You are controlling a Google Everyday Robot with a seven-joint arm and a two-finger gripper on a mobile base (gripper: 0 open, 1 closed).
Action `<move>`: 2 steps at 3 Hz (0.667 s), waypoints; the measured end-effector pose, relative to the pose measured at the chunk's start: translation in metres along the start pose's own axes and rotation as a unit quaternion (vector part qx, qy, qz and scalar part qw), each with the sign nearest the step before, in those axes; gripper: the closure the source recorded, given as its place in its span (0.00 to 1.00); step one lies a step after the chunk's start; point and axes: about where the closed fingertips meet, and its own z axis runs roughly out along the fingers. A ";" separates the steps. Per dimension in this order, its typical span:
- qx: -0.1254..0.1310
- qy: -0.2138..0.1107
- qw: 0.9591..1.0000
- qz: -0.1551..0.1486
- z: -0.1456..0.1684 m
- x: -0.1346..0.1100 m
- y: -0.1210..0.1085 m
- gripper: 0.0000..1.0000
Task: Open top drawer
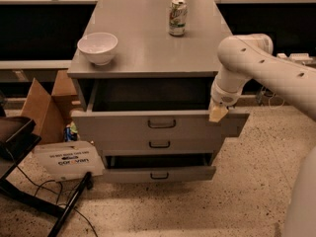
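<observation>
The top drawer (118, 126) is the tallest, widest grey front of three in the grey cabinet (148, 38). It has a small dark wire handle (161, 124) at centre. It stands pulled out, with a dark gap showing above its front panel. My gripper (217, 113), tan-tipped on a white arm, is at the top edge of the drawer's front, near its right end and right of the handle. Below are the middle drawer (159, 144) and the bottom drawer (159, 175), which is slightly out.
A white bowl (98, 47) and a drink can (177, 17) stand on the cabinet top. A cardboard box (44, 107), a white sign (66, 159), a black stand (15, 132) and cables (34, 184) are on the floor at left. Speckled floor lies in front.
</observation>
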 end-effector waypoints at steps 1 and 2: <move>-0.007 -0.005 1.000 0.021 -0.013 0.006 0.019 1.00; -0.019 0.006 0.999 0.038 -0.018 0.023 0.043 1.00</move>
